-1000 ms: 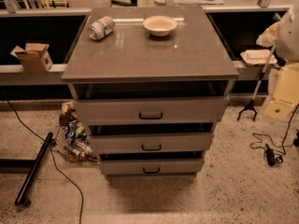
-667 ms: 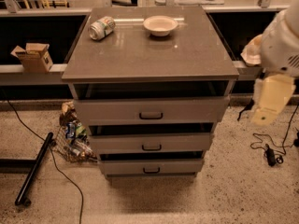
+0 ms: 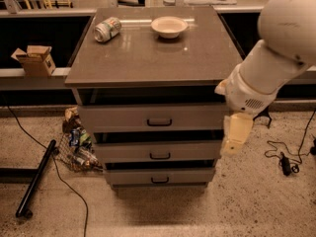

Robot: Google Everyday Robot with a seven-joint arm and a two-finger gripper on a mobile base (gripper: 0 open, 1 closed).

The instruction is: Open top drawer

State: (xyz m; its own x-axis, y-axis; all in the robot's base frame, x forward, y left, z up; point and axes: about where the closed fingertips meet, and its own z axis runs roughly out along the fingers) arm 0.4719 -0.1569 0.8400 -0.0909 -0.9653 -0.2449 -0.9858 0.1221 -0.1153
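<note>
The top drawer [image 3: 197, 116] is the widest and tallest of three grey drawers in the cabinet. Its small dark loop handle [image 3: 159, 122] sits at the centre of its front. The front stands flush with the cabinet frame, with a dark gap above it. My white arm [image 3: 276, 48] reaches in from the upper right. The cream gripper [image 3: 235, 136] hangs pointing down at the drawer's right end, well to the right of the handle and not touching it.
A crushed can [image 3: 107, 28] and a white bowl [image 3: 169, 26] lie on the cabinet top [image 3: 148, 58]. A cardboard box [image 3: 34, 58] sits on a ledge at left. A trash bag [image 3: 76, 147], a black pole [image 3: 37, 179] and cables [image 3: 284, 162] lie on the floor.
My arm has swung in from the right edge toward the cabinet, and the gripper has come down and left to the drawer's right end. The drawers have not moved.
</note>
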